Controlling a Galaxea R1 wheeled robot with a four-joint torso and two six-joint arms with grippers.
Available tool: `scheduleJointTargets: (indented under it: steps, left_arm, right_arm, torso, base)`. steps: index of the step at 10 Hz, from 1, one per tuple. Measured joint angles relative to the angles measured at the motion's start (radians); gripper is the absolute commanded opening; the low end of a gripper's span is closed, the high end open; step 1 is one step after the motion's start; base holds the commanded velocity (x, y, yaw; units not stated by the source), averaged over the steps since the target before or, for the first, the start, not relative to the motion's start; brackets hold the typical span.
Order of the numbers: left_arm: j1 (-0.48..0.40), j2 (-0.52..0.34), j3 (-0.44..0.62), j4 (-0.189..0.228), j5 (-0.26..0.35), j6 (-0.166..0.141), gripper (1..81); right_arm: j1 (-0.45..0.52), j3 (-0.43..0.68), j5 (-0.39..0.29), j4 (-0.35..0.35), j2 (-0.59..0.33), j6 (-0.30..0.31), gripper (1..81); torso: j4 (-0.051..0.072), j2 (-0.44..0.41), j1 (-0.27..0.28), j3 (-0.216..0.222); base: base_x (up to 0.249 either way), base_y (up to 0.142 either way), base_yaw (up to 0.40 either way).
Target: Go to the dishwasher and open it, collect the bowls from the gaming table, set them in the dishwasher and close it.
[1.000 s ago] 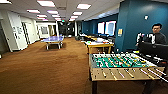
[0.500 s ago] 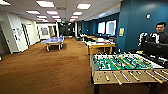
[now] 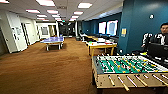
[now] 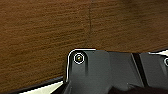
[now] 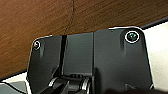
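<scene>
The gaming table (image 3: 101, 45), white-topped with yellow edging and legs, stands mid-room ahead and right of centre in the head view, beyond the foosball table. Small items lie on it, too blurred to tell whether any is a bowl. The dishwasher is out of view. Both wrist views look down on brown carpet (image 4: 50, 37) past the robot's own dark plate (image 5: 100, 57).
A foosball table (image 3: 125, 68) with a green field stands close at the front right. A blue table-tennis table (image 3: 53, 40) is far left of centre. A person (image 3: 160, 37) stands behind a dark screen at the right. Open brown carpet (image 3: 45, 70) stretches ahead on the left.
The whole head view has shifted slightly, with the foosball table a little nearer and larger. Nothing in the room itself has moved.
</scene>
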Motion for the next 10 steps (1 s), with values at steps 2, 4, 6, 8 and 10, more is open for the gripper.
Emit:
scheduleJointTargets:
  steps: [2,4,6,8,10]
  left_arm:
    - [0.023,0.021,0.010,0.000,0.012,0.000,81.1]
    - [0.017,0.004,0.010,0.000,0.007,0.000,81.1]
    - [0.024,0.000,0.002,0.000,0.013,0.000,81.1]
    - [0.011,0.024,0.018,0.000,0.011,0.000,81.1]
    - [0.016,0.009,0.011,0.000,0.011,0.000,81.1]
  right_arm:
    - [-0.021,-0.007,-0.011,-0.001,-0.021,0.000,81.1]
    - [-0.020,-0.013,-0.009,-0.001,-0.012,0.000,81.1]
    - [-0.022,-0.004,-0.010,-0.002,-0.002,0.000,81.1]
    - [-0.016,-0.016,-0.007,-0.002,-0.027,0.000,81.1]
    - [-0.022,-0.014,-0.010,-0.002,-0.015,0.000,81.1]
  torso:
    - [0.000,0.000,-0.001,0.000]
    - [0.000,-0.001,-0.003,0.000]
    - [0.000,-0.001,-0.003,0.000]
    - [0.000,-0.001,-0.002,0.000]
    - [0.000,-0.001,-0.003,0.000]
  base:
    - [0.178,0.000,0.000]
    - [0.178,0.000,0.000]
    - [0.179,0.000,0.000]
    - [0.178,0.000,0.000]
    - [0.178,0.032,0.000]
